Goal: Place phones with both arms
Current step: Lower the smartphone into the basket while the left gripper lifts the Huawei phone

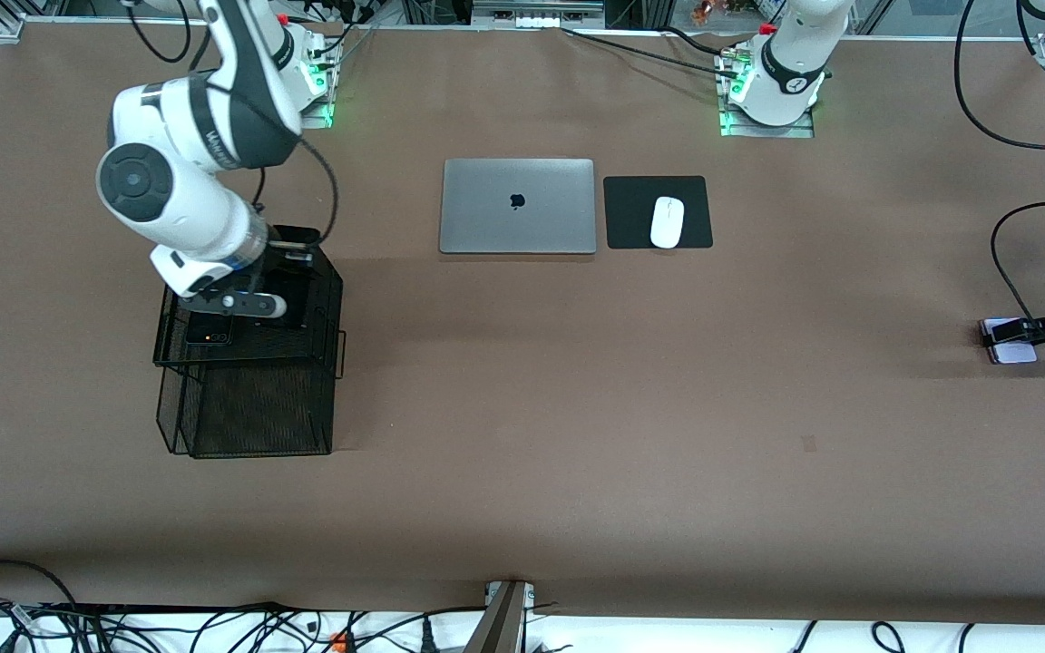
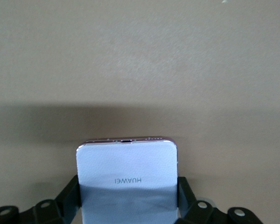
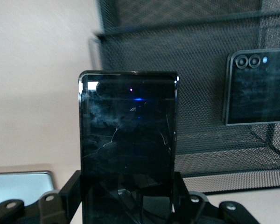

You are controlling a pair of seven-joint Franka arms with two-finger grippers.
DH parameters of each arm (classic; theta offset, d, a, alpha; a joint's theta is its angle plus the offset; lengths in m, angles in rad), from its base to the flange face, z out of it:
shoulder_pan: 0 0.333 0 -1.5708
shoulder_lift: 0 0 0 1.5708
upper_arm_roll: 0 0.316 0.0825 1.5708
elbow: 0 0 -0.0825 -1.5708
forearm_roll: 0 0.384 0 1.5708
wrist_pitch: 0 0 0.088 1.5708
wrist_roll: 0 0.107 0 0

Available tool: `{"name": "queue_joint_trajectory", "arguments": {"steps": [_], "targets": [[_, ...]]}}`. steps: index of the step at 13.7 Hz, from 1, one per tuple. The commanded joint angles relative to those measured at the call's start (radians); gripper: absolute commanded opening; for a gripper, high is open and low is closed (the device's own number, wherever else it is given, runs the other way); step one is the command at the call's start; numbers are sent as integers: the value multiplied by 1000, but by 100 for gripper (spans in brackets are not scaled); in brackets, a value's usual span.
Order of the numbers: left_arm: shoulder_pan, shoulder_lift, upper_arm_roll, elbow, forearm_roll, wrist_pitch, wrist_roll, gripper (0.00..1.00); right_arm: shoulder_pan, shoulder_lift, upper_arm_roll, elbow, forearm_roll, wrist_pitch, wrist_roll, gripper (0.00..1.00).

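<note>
2 pincers are at work. the right pincer (image 3: 126, 205) pinches the long slim black phone (image 3: 127, 154) by its edges above the black mesh rack (image 1: 250, 363); a small squarish black phone (image 3: 257, 87) lies in the rack's upper tray beside it. the left pincer (image 2: 128, 205) grips the lavender-white huawei phone (image 2: 127, 172) low over the brown table (image 1: 522, 435) at the left arm's end.
</note>
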Motion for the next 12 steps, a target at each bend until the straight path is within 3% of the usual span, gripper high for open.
{"name": "queue_joint_trajectory", "arguments": {"steps": [1, 4, 6, 7, 8, 9, 10, 12], "targets": [[-47, -38, -7, 92, -9, -156, 9, 18, 17, -23, -29, -109, -9, 109, -83, 0], [-160, -78, 0, 235, 36, -369, -20, 18, 12, 46, -29, -113, -4, 169, -160, 0], [-220, -95, -6, 290, 68, -443, -41, 20, 7, 63, -29, -110, -3, 189, -181, 0], [-242, -96, -10, 309, 67, -454, -48, 20, 0, 76, -29, -101, -3, 194, -183, 6], [-278, -107, -10, 314, 71, -457, -60, 20, -11, 78, -29, -93, 2, 195, -181, 26], [-340, -118, -10, 314, 80, -472, -63, 20, -20, 79, -29, -81, 6, 192, -178, 61], [-411, -135, -10, 314, 86, -505, -84, 20, -31, 86, -29, -68, 9, 192, -178, 87], [-540, -150, -7, 315, 91, -561, -168, 20, -37, 93, -29, -33, 11, 181, -178, 100]]}}
